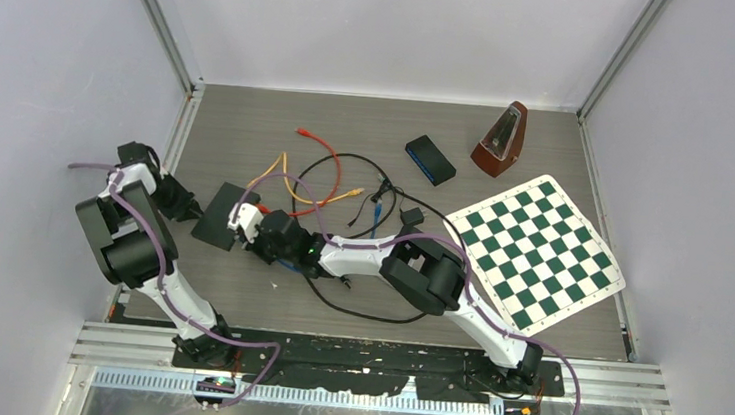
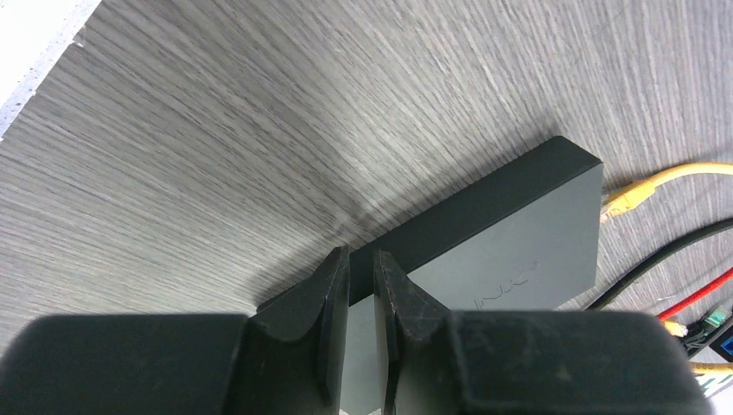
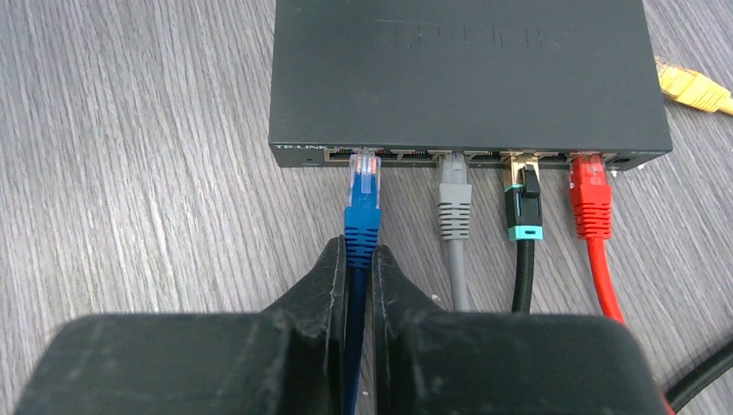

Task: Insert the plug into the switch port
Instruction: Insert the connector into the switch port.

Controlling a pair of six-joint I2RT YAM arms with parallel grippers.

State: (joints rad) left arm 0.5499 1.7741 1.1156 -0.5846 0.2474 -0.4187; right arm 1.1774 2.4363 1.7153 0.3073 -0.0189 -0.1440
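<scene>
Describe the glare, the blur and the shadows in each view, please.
Left wrist: a pale sheen of glare lies on the table beyond the switch; the left end effector, close to the lens, looks soft. Right wrist: the blue plug and the ports are sharp, while the right end effector is blurred. Top external: even light, no hard shadows.

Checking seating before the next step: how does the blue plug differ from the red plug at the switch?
Seating: the blue plug has its clear connector exposed in front of its port; the red plug has its boot up against the switch.
Grip: the right gripper is shut on the blue plug; nothing holds the red plug.
Position: blue plug toward the left end, red plug near the right.
Shared: both are booted network plugs aligned with the port row.
</scene>
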